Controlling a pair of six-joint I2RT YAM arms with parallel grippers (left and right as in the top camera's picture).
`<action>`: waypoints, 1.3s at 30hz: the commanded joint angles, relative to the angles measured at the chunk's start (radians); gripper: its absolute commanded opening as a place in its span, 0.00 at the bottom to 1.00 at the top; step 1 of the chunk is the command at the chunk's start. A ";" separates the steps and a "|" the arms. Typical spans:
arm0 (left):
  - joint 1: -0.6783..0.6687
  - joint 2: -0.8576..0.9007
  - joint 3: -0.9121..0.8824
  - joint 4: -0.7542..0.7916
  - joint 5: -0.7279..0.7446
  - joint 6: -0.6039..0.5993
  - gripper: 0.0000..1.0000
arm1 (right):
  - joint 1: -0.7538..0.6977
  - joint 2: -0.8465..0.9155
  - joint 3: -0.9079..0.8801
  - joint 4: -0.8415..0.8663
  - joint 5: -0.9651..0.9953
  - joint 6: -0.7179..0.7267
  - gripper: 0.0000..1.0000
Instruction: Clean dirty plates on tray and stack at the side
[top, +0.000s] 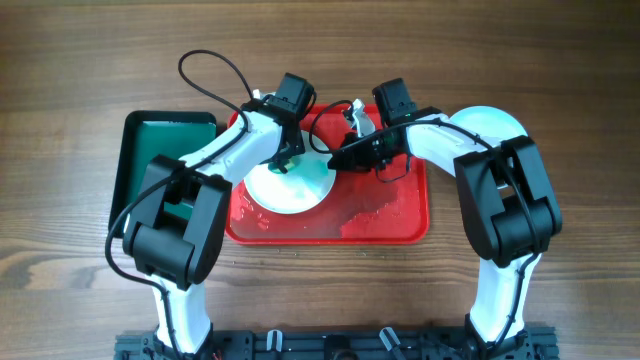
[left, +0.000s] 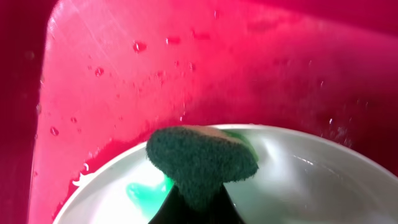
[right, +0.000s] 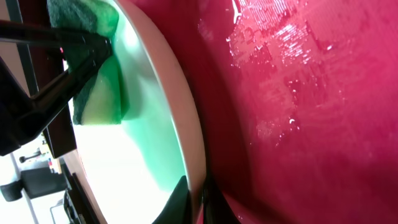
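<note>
One dirty plate lies nearly flat on the red tray; green soap smears show on its face. My right gripper is shut on the plate's rim, one finger on each side, holding it nearly flat on the tray. My left gripper is shut on a dark green sponge, which presses on the plate's inner face near the rim. From the right wrist the sponge shows a yellow-green underside. Another pale plate lies on the table at the right, half hidden by the right arm.
A smaller dark green tray lies left of the red one. Water and suds wet the red tray's floor to the right of the plate. Both arms cross over the tray's back edge.
</note>
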 joint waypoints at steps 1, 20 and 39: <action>0.034 0.067 -0.051 -0.084 0.262 0.154 0.04 | -0.008 0.015 -0.011 -0.014 -0.056 -0.021 0.04; 0.050 0.067 -0.051 0.135 0.492 0.274 0.04 | -0.008 0.015 -0.011 -0.014 -0.056 -0.021 0.05; 0.005 0.067 -0.051 -0.115 0.208 0.050 0.04 | -0.008 0.015 -0.011 -0.014 -0.052 -0.021 0.04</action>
